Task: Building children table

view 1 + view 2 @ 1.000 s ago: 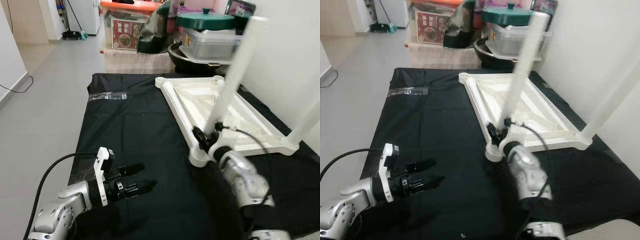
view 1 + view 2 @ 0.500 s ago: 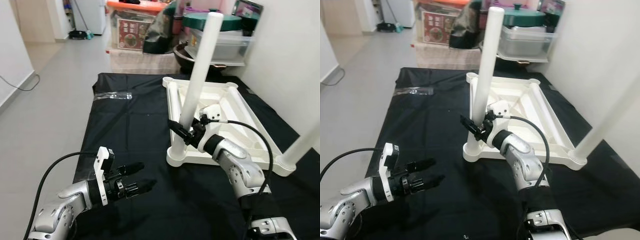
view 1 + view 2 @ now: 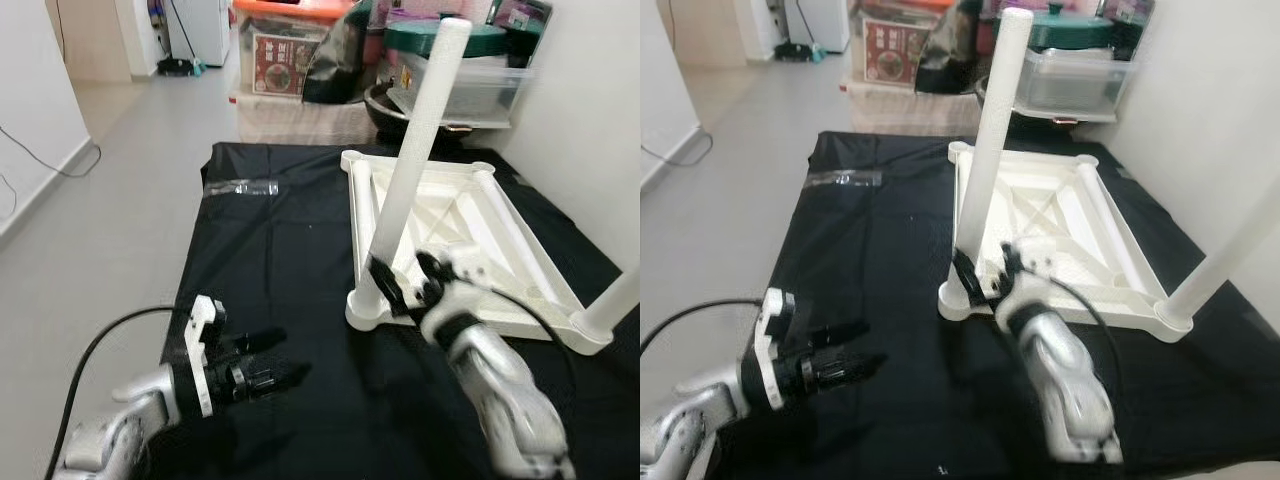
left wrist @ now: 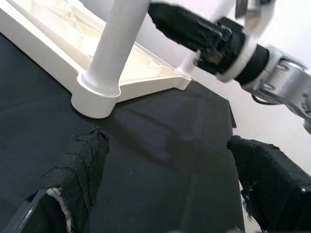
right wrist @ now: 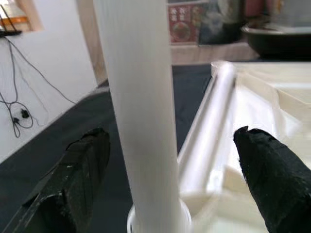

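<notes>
A white children's table top [image 3: 362, 212] lies upside down on a black cloth [image 3: 280, 260]. One white leg [image 3: 415, 170] stands upright in its near left corner socket [image 4: 95, 94]. A second leg [image 3: 615, 300] rises from the near right corner. My right gripper [image 3: 395, 290] is at the base of the near left leg, open, its fingers [image 5: 73, 184] wide on either side of the leg [image 5: 141, 121] without touching it. My left gripper [image 3: 285, 360] hovers open low over the cloth, left of the table, with nothing between its fingers [image 4: 73, 179].
Storage boxes, a green-lidded container [image 3: 450, 40] and an orange-lidded box [image 3: 290, 50] stand behind the cloth. A white wall [image 3: 590, 120] runs along the right. A strip of tape [image 3: 240, 187] lies on the cloth. Grey floor [image 3: 100, 200] stretches to the left.
The view has shifted. My right arm is blurred and has moved a little sideways, its gripper still at the foot of the near left leg. The left gripper has held its place.
</notes>
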`<state>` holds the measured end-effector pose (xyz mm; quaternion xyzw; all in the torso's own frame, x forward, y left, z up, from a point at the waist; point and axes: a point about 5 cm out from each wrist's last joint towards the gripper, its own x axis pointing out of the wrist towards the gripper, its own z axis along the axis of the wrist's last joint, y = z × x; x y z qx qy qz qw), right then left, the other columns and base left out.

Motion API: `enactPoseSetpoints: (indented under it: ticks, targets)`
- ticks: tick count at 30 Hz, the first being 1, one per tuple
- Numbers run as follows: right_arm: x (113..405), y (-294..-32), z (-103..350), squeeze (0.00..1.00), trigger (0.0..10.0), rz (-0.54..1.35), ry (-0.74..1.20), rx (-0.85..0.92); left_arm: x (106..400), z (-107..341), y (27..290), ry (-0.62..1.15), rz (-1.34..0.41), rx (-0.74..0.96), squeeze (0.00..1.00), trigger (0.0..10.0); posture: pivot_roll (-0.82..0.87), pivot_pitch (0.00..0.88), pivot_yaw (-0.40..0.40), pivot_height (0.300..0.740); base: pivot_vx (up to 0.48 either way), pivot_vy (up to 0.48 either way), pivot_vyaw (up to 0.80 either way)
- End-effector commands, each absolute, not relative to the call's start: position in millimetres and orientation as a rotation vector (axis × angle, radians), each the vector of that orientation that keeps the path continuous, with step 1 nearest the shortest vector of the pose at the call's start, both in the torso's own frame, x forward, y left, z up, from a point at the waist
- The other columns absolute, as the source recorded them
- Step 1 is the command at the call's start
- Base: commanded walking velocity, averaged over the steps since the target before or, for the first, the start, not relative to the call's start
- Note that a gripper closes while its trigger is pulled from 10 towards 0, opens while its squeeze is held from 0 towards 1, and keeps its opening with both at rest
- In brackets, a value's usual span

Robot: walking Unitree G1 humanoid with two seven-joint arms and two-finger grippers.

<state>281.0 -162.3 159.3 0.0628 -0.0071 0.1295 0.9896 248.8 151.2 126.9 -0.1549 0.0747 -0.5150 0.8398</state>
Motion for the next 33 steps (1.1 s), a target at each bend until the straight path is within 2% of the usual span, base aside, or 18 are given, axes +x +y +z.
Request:
enactPoseSetpoints:
  ticks: [1,3,7,9,10,11,13,16,18,23,25,27,28,33]
  targets:
    - [271.2,-184.7,148.8,1.0,10.0,0.083,0.055,0.085,245.2,127.9,153.9,0.165,-1.091,-0.327,0.0,10.0,0.02,0.0,-0.074,0.74,0.0,0.0,0.0]
    - [268.6,-199.2,141.5,1.0,10.0,-0.03,0.096,0.058,244.4,128.1,154.0,0.166,-1.087,-0.324,0.0,10.0,0.02,0.0,-0.074,0.74,0.0,0.0,0.0]
    - [264.5,-197.5,141.0,1.0,10.0,0.004,0.102,0.061,244.0,128.0,154.3,0.165,-1.079,-0.317,0.0,10.0,0.02,0.0,-0.075,0.74,0.0,0.0,0.0]
    - [249.8,-176.4,149.1,1.0,10.0,0.213,0.08,0.037,243.1,127.8,156.1,0.162,-1.062,-0.316,0.0,10.0,0.02,0.0,-0.069,0.74,0.0,0.0,0.0]
    - [249.8,-176.4,149.1,1.0,10.0,0.213,0.08,0.037,243.1,127.8,156.1,0.162,-1.062,-0.316,0.0,10.0,0.02,0.0,-0.069,0.74,0.0,0.0,0.0]
    - [231.4,-156.5,153.9,1.0,10.0,0.428,0.072,0.0,242.5,127.8,157.6,0.157,-1.033,-0.301,0.0,10.0,0.01,0.0,-0.06,0.74,0.0,0.0,0.0]
    - [231.4,-156.5,153.9,1.0,10.0,0.428,0.072,0.0,242.5,127.8,157.6,0.157,-1.033,-0.301,0.0,10.0,0.01,0.0,-0.06,0.74,0.0,0.0,0.0]
    - [208.0,-140.9,148.8,1.0,10.0,0.716,0.146,-0.038,245.9,126.4,161.0,0.129,-0.912,-0.256,0.0,10.0,0.02,0.0,-0.056,0.74,0.0,0.0,0.0]
    - [207.1,-139.2,148.3,1.0,10.0,0.761,0.158,-0.034,247.1,126.2,160.8,0.12,-0.888,-0.255,0.0,10.0,0.02,0.0,-0.062,0.74,0.0,0.0,0.0]
    - [241.0,-124.7,153.3,1.0,10.0,0.761,0.103,-0.024,250.6,126.2,158.7,0.102,-0.869,-0.263,0.0,10.0,0.05,0.0,-0.08,0.74,0.0,0.0,0.0]
    - [246.1,-120.6,155.3,1.0,10.0,0.765,0.088,-0.034,250.9,126.3,158.3,0.102,-0.87,-0.263,0.0,10.0,0.05,0.0,-0.08,0.74,0.0,0.0,0.0]
    - [276.8,-107.0,162.8,1.0,10.0,0.676,0.033,-0.064,252.4,125.9,156.3,0.102,-0.871,-0.26,0.0,10.0,0.07,0.0,-0.096,0.74,0.0,0.0,0.0]
    - [290.3,-90.6,169.8,1.0,10.0,0.694,-0.005,-0.102,253.3,125.6,154.9,0.102,-0.871,-0.258,0.0,10.0,0.08,0.0,-0.099,0.74,0.0,0.0,0.0]
    - [295.4,-68.7,180.7,1.0,10.0,0.779,-0.061,-0.154,254.5,125.1,153.9,0.1,-0.869,-0.256,0.0,10.0,0.09,0.0,-0.105,0.74,0.0,0.0,0.0]
